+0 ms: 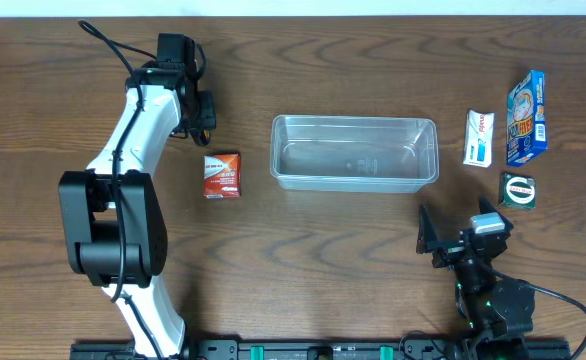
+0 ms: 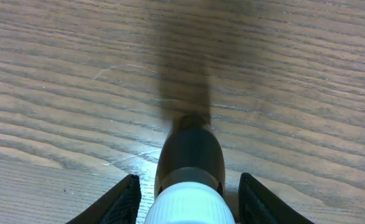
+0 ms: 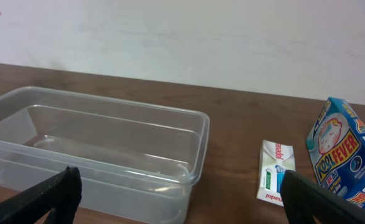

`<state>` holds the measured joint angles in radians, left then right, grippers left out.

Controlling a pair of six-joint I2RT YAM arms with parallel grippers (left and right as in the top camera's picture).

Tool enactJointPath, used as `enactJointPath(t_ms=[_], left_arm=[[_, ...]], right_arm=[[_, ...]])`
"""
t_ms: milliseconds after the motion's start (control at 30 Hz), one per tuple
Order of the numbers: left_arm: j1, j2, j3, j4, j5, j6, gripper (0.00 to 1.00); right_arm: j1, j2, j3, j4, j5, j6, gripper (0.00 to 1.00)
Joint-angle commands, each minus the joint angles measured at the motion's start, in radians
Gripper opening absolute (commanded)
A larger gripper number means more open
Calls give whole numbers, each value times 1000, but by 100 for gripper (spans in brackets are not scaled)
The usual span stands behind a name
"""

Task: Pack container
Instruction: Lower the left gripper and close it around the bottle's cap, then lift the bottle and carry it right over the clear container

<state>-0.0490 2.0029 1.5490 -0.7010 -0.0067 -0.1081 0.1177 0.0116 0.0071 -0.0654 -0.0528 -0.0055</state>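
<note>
The container (image 1: 354, 152), a clear rectangular tub, sits empty at the table's centre; it also shows in the right wrist view (image 3: 108, 102). My left gripper (image 1: 201, 112) is at the far left of the table. In the left wrist view its fingers (image 2: 185, 180) straddle a dark bottle with a white ribbed cap (image 2: 189, 149), with a narrow gap on each side. The arm hides the bottle from overhead. My right gripper (image 1: 461, 228) is open wide and empty in front of the container's right end; its fingers also show in the right wrist view (image 3: 182, 186).
A red box (image 1: 222, 174) lies left of the container. To its right are a white toothpaste box (image 1: 480, 138), a blue Kool Fever box (image 1: 526, 117) and a small green box (image 1: 518, 190). The right wrist view shows the toothpaste box (image 3: 274, 171) and the blue box (image 3: 344, 155).
</note>
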Motion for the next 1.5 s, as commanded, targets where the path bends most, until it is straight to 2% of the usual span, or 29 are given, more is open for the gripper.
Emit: enactJointPath(t_ms=[0, 400, 567, 700, 833, 1100, 1267, 1467], left_arm=[[-2, 17, -8, -1, -2, -2, 51], [-2, 17, -29, 26, -2, -2, 51], [-2, 17, -29, 36, -2, -2, 41], [-2, 17, -29, 36, -2, -2, 40], [-2, 17, -29, 36, -2, -2, 33], [-2, 16, -27, 46, -4, -2, 29], [-2, -11, 21, 29, -40, 13, 27], [-3, -85, 150, -80, -65, 13, 27]], right_arm=[[-19, -6, -2, -3, -4, -10, 99], [-19, -6, -2, -3, -4, -10, 99], [-19, -6, -2, -3, -4, -10, 99], [-19, -6, -2, -3, -4, -10, 99], [-19, -6, -2, -3, -4, -10, 99], [-19, -6, -2, -3, -4, -10, 99], [-19, -6, -2, -3, -4, -10, 99], [-19, -6, -2, -3, -4, -10, 99]])
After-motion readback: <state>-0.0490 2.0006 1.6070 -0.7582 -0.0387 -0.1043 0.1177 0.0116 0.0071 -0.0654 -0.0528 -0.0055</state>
